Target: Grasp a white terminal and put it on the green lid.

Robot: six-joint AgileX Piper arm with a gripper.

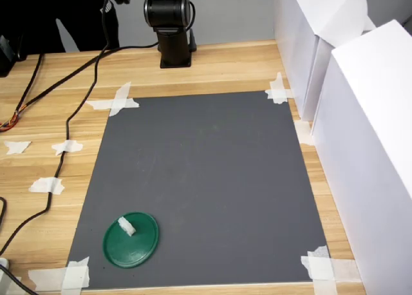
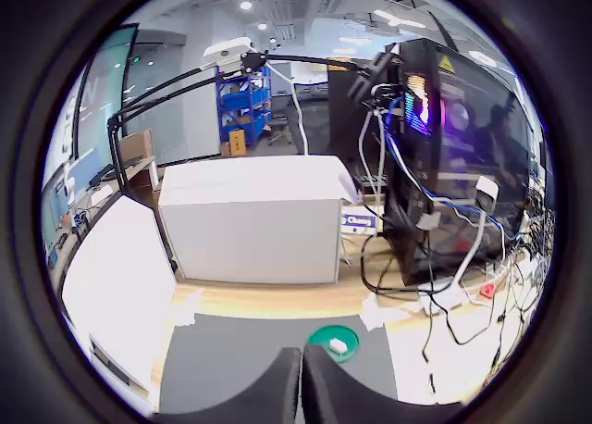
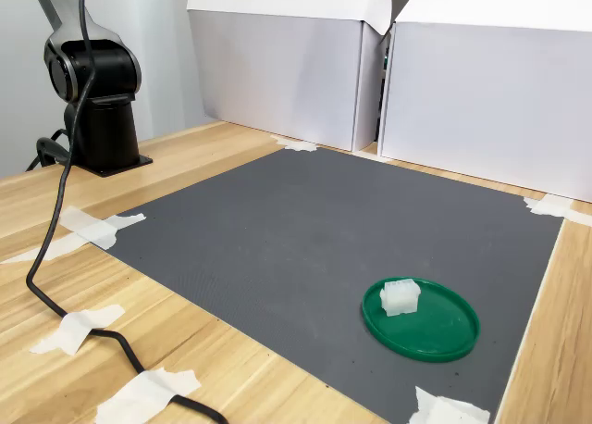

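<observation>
Gripper (image 2: 302, 387) fingers show in the wrist view, as two dark shapes pressed together with just a thin seam between them, so the jaws look closed and hold nothing. They are raised well above the gray mat (image 2: 231, 364), looking out across the room. In both exterior views the arm's black base (image 1: 172, 31) shows, standing on the wooden table (image 1: 212, 66) beyond the mat's far edge.

The green lid (image 1: 131, 239) lies flat on the mat, near the corner farthest from the base. The white terminal (image 1: 126, 227) already rests on the lid, inside its rim, off centre toward the edge; in the second exterior view it sits upright on the side nearer the base (image 3: 400, 297). White boxes (image 3: 282, 63) stand along the table beside the mat, well apart from the lid.

Judging by this, the placing looks done. What remains is to keep the arm high and clear; any descent near the lid risks knocking the light piece off. A steady retreat toward the base suits best, away from the loose black cable (image 1: 77, 108) on the table.
</observation>
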